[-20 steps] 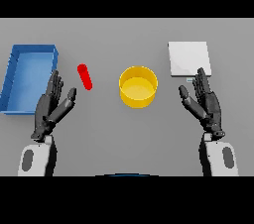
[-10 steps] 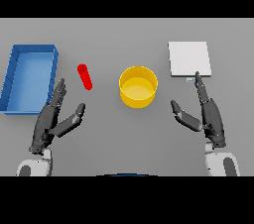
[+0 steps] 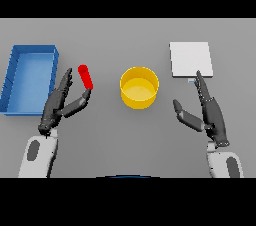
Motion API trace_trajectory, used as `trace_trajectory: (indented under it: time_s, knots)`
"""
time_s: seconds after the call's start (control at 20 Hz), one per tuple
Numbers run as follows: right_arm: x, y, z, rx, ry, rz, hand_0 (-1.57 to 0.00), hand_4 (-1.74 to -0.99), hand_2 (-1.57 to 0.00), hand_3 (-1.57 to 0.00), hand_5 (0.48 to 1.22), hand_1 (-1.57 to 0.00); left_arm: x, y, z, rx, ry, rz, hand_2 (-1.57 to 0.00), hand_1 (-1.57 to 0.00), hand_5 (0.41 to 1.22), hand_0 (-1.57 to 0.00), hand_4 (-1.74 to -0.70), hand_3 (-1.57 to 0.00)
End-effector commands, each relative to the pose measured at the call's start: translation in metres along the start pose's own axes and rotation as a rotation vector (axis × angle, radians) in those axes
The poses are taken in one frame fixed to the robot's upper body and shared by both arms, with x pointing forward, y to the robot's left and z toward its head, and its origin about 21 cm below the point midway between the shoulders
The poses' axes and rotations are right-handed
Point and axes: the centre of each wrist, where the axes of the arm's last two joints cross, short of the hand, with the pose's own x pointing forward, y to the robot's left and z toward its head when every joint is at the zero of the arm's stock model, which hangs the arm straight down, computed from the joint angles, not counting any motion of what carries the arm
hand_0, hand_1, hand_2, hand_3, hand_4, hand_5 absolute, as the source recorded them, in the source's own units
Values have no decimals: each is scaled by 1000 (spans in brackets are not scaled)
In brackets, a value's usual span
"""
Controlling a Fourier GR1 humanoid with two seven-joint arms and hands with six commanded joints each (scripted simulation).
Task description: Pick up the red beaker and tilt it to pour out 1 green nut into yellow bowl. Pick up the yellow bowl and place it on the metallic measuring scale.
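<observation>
Grey table (image 3: 125, 35); blue tray (image 3: 30, 77) at left, measuring scale (image 3: 190, 59) upper right, yellow bowl (image 3: 139, 86) centre. Right hand (image 3: 207, 112) open, idle below the scale. Left hand (image 3: 60, 104) open, thumb tip near the red beaker (image 3: 85, 76), centre-left, not gripped. Judged step: reach for beaker. Next: close around it, lift.

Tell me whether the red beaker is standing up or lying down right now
Standing up, it seems: the red beaker shows as an upright shape on the table, beside the left robot hand, not yet grasped.
</observation>
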Motion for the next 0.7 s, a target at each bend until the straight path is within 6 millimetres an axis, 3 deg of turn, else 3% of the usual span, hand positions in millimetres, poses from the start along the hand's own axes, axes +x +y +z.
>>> trace_trajectory:
  time_s: [0.0,0.3,0.65]
  knots:
    - [-1,-1,3,2,-5,-3,1,-1225,1,1,627,1,-2,0,-6,-8,-6,-3,1,1,640,1,-1176,1]
    - [0,0,0,3,-1,-4,1,-1222,1,1,627,1,1,-4,-43,-38,-48,-26,1,1,651,1,-1200,1]
    - [-3,0,2,1,9,-14,1,-1238,1,1,638,1,0,-17,-68,-24,-9,-62,1,1,671,1,-1203,1]
